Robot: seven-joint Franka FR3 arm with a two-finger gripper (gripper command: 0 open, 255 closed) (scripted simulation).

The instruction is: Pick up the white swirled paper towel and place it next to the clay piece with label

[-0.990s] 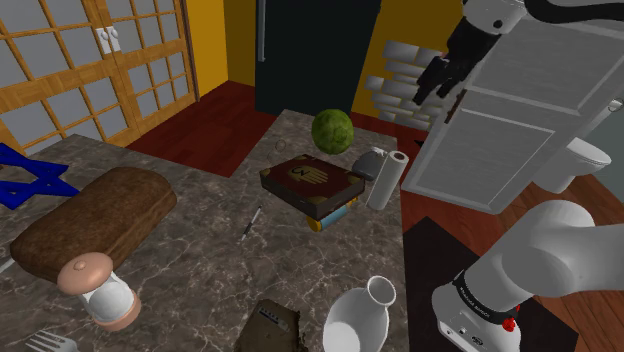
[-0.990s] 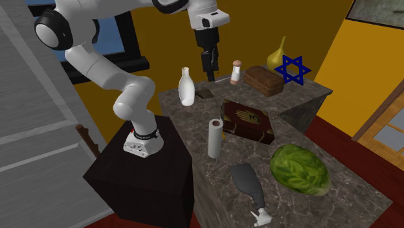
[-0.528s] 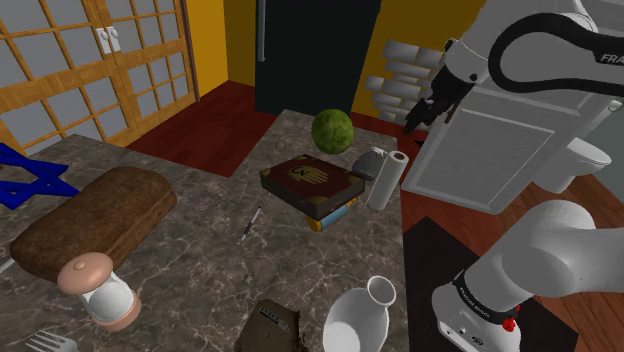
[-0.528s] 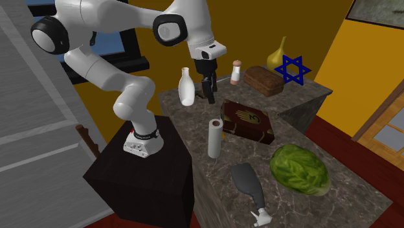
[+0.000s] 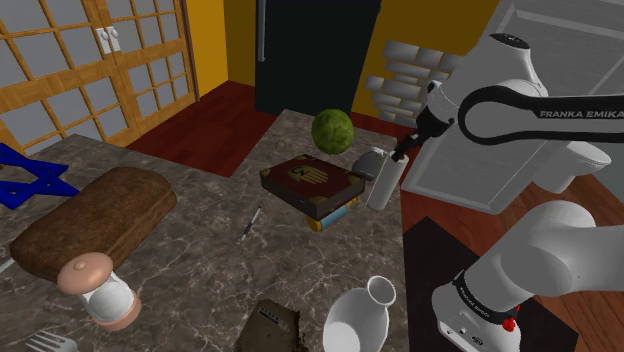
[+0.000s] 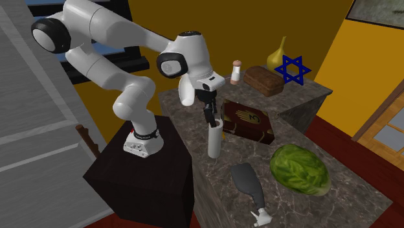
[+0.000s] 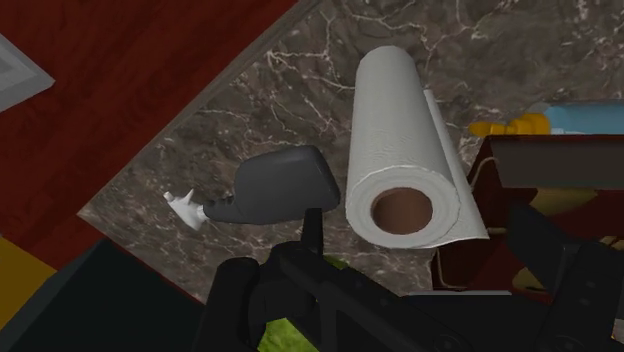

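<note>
Since the paper towel roll (image 5: 383,182) stood upright on its end at the tabletop (image 5: 200,265) edge nearest the stand, a top-down approach made sense. The claw (image 6: 210,120) was set that way: right over the roll's top, pointing down along its axis. Wrist view looked straight into the brown cardboard core (image 7: 402,212). Claw fingers stood apart, one either side of the roll's upper end, gripping nothing; couldn't confirm any contact with the paper. My read: pre-grasp, with a further drop and a close yet to do.

Clearance was tight. Dark red book (image 5: 312,182) with a gold emblem lay just beside the roll, on the side away from the edge, so one finger had to fit that gap. Grey spray bottle (image 7: 278,186) lay on its side near the roll's other flank, not touching. Green cabbage (image 5: 332,130) sat beyond the book, out of the way.

Target was the brown clay block with label (image 5: 268,324), at the shoulder view's bottom edge, just beside the white vase (image 5: 358,318) and well apart from the roll. Vase looked tall and probably tippy, so I judged the block's free side the safer drop spot. Roll looked soft: a squeeze would likely dent it, and an off-centre catch risked tipping it off the edge.
</note>
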